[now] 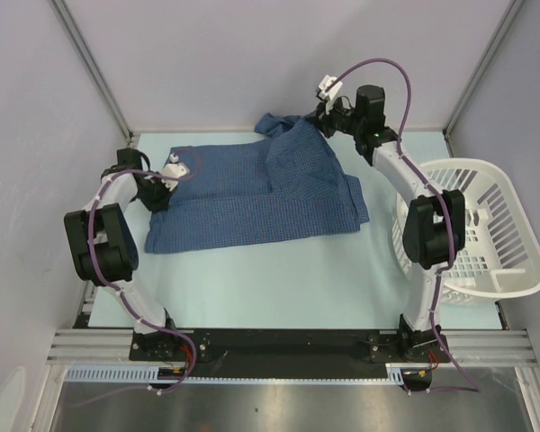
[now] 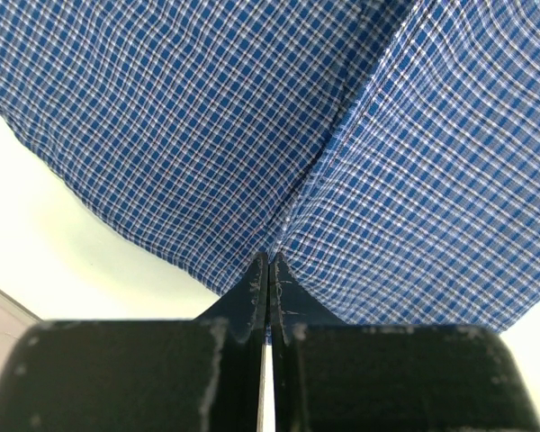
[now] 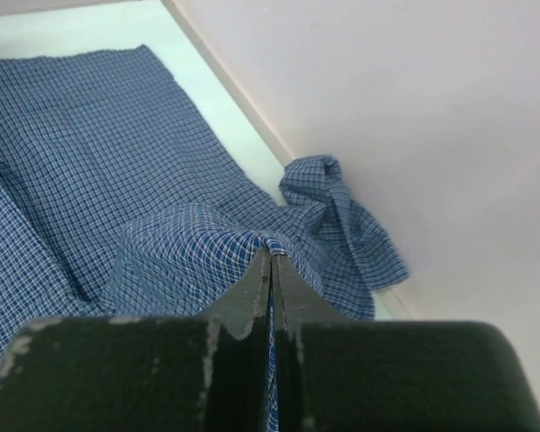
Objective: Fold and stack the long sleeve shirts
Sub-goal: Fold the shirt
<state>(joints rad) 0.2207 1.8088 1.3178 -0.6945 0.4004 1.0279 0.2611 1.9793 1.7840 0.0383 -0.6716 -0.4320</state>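
One long sleeve shirt (image 1: 252,198), blue with a fine check, lies spread flat across the middle of the pale table. My left gripper (image 1: 166,183) is at the shirt's left edge, and in the left wrist view its jaws (image 2: 268,259) are shut on a pinch of the checked cloth (image 2: 360,135). My right gripper (image 1: 317,119) is at the shirt's far right corner near the back wall. Its jaws (image 3: 272,255) are shut on a raised fold of the cloth (image 3: 90,153). A bunched part of the shirt (image 3: 342,216) lies against the back wall.
A white slatted laundry basket (image 1: 486,225) stands at the table's right edge, beside the right arm. Walls close in the table at the back and on both sides. Bare table (image 1: 279,279) lies between the shirt and the arm bases.
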